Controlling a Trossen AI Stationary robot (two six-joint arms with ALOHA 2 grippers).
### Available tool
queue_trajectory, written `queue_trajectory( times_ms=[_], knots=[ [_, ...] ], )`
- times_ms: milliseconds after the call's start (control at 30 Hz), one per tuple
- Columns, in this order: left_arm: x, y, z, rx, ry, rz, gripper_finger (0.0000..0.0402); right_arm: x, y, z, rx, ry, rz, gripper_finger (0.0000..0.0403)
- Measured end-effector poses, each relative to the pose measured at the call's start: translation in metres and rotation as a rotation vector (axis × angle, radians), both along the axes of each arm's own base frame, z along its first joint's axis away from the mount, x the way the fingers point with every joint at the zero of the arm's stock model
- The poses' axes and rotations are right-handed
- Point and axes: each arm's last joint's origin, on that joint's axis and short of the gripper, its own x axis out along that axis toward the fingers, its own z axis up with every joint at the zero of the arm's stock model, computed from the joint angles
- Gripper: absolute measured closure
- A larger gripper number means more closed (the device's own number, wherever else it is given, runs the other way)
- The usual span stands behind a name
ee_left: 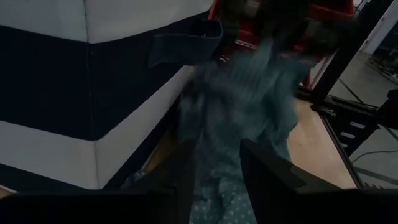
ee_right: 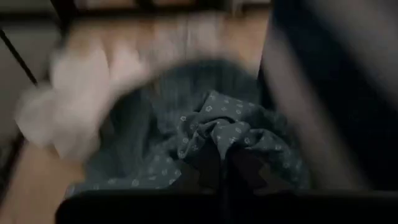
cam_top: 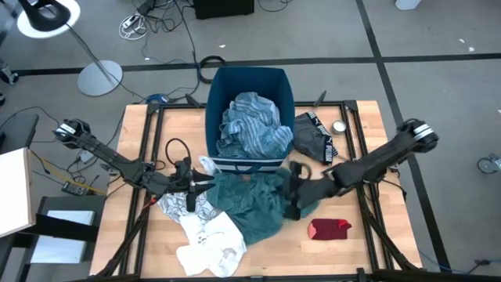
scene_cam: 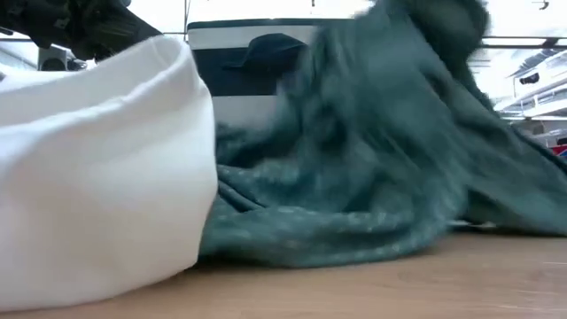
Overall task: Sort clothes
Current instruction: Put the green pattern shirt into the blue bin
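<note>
The green shirt (cam_top: 250, 205) lies bunched on the table in front of the dark blue bin (cam_top: 213, 94), which holds the teal striped cloth (cam_top: 250, 125). My left gripper (cam_top: 208, 185) is part open beside the shirt's left edge. My right gripper (cam_top: 293, 194) is shut on its right side. White garments (cam_top: 210, 239) and a black-printed white one (cam_top: 174, 205) lie near left. A black garment (cam_top: 315, 135) lies right of the bin, and a small red piece (cam_top: 329, 229) lies near right. My left gripper holds nothing between its two fingers, coming level from the table's left. The cloth runs on below the fingers toward the other arm. The shirt's lower part lies on the table. My right gripper pinches a bunched fold of the green shirt (ee_right: 225, 146) between its two fingers, coming slanting down from the table's right. In the low view that side of the shirt (scene_cam: 425, 53) rises above the table, while the rest (scene_cam: 337, 230) lies on the wood.
The bin's white-striped front wall (ee_left: 74, 93) stands close beside my left gripper. The white garment (scene_cam: 97, 177) fills the near left of the low view. Bare wood (cam_top: 368, 243) shows at the table's near right. Cables and a lamp base lie on the floor beyond the table.
</note>
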Motion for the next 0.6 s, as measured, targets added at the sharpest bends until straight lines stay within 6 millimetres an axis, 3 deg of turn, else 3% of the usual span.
queue_trajectory(
  times_ms=[300, 600],
  knots=[
    [0.0, 0.0, 0.0, -0.001, -0.001, 0.0, 0.027, -0.006, -0.019, 0.121, -0.195, -0.307, 0.029, 0.0401],
    [0.0, 0.0, 0.0, 0.0, 0.0, 0.0, 0.027, 0.038, -0.065, 0.204, -0.434, -0.435, -0.038, 0.0401]
  ],
)
